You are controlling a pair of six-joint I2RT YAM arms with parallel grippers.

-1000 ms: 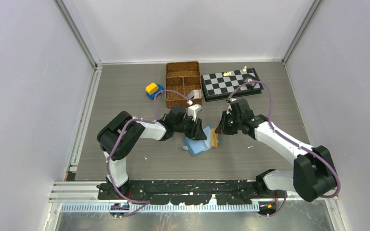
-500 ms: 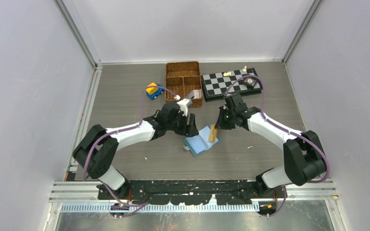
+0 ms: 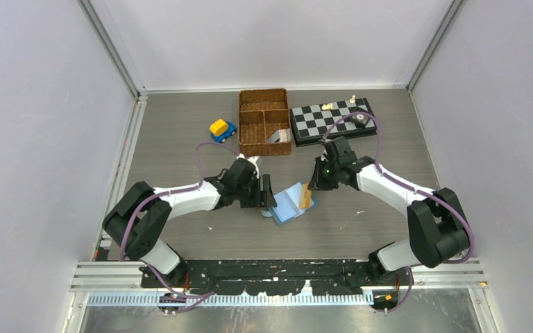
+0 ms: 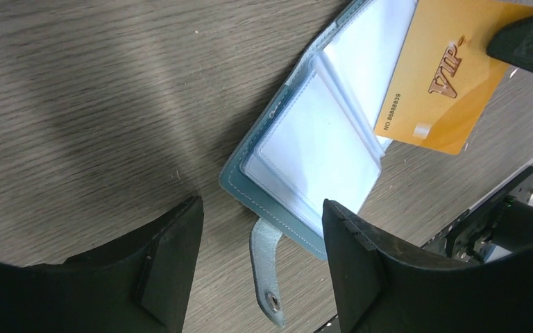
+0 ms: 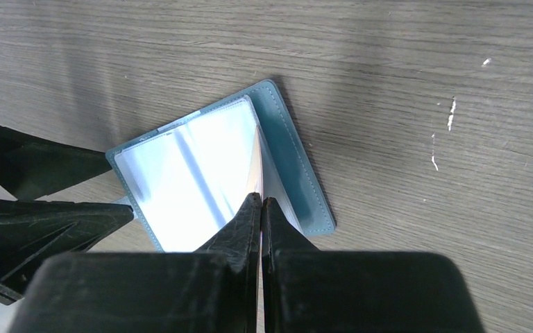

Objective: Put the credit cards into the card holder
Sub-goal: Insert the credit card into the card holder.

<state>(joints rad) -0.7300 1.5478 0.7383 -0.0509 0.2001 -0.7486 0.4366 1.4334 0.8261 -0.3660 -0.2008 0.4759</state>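
Note:
The teal card holder (image 3: 288,206) lies open on the table, pale blue pockets up, with its snap tab (image 4: 269,272) lying flat on the wood. My right gripper (image 3: 311,187) is shut on an orange-gold credit card (image 4: 445,82) marked VIP, held tilted over the holder's right half. In the right wrist view that card (image 5: 257,156) is edge-on, its far edge down among the pocket leaves of the holder (image 5: 293,163). My left gripper (image 4: 260,223) stands open just left of the holder, straddling the tab and gripping nothing. Grey cards (image 3: 276,136) lean in the basket.
A brown wicker divided basket (image 3: 253,119) stands behind the holder, with a folded chessboard (image 3: 330,121) and a few pieces to its right. A blue and yellow toy car (image 3: 221,129) sits left of the basket.
My left gripper has opened and drawn back to the left off the holder, its arm stretched lower. The right gripper, still shut on the gold card, has shifted slightly.

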